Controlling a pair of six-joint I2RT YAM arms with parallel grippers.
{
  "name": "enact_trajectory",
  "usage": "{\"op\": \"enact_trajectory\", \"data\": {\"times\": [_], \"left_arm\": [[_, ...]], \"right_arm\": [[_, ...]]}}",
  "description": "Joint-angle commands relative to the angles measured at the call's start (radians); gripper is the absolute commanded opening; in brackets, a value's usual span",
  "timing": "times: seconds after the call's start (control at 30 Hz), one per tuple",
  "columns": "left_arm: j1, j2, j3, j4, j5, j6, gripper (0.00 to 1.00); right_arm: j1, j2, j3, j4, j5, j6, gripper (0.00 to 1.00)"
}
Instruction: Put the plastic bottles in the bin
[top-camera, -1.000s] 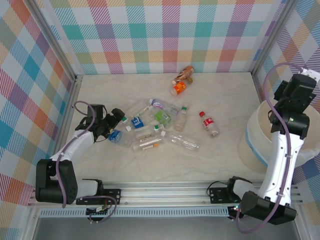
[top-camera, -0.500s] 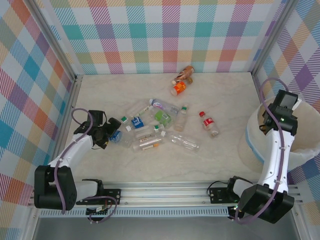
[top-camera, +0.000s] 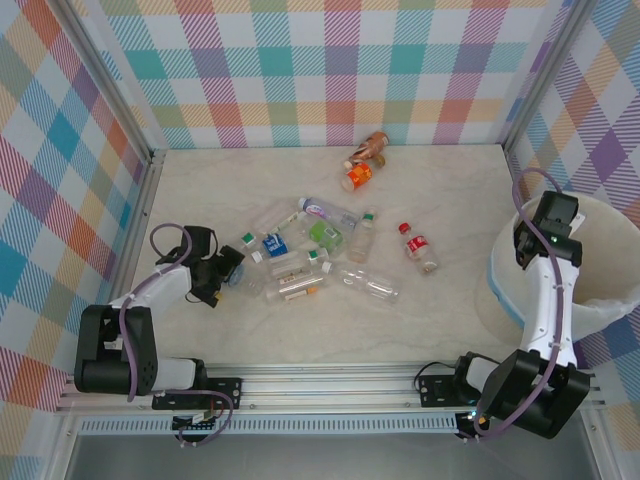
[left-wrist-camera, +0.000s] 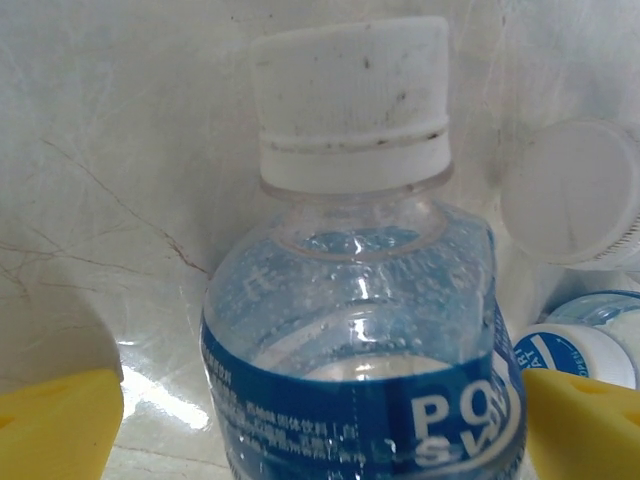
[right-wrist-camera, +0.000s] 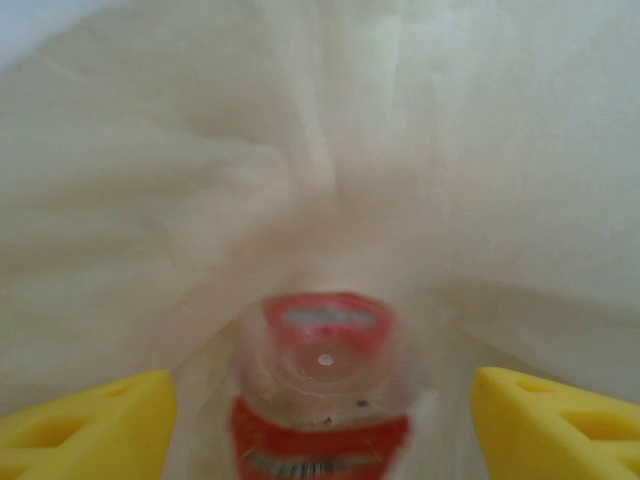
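My left gripper lies low on the table at the left end of the bottle pile, open. Its yellow fingers stand either side of a clear bottle with a white cap and a blue label; a gap shows on the left side. My right gripper hangs over the cream bin, open. In the right wrist view a blurred red-labelled bottle is loose between the wide-apart fingers, inside the bin.
Several clear bottles lie heaped mid-table. A red-capped bottle lies apart to the right. An orange bottle and a brown one rest by the back wall. Checked walls enclose the table.
The right arm has dropped from high above the bin down to its rim. The left gripper shifted and stands open round the blue-labelled bottle.
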Motion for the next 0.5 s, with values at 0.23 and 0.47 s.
{"op": "enact_trajectory", "data": {"times": [0.23,0.47], "left_arm": [[0.017,-0.002,-0.039,0.036,0.014,-0.053,1.00],[0.027,0.012,-0.043,0.020,0.047,-0.041,1.00]], "right_arm": [[0.009,-0.153,0.179,-0.094,-0.369,-0.009,0.96],[0.116,-0.239,0.226,-0.005,-0.611,0.040,1.00]]}}
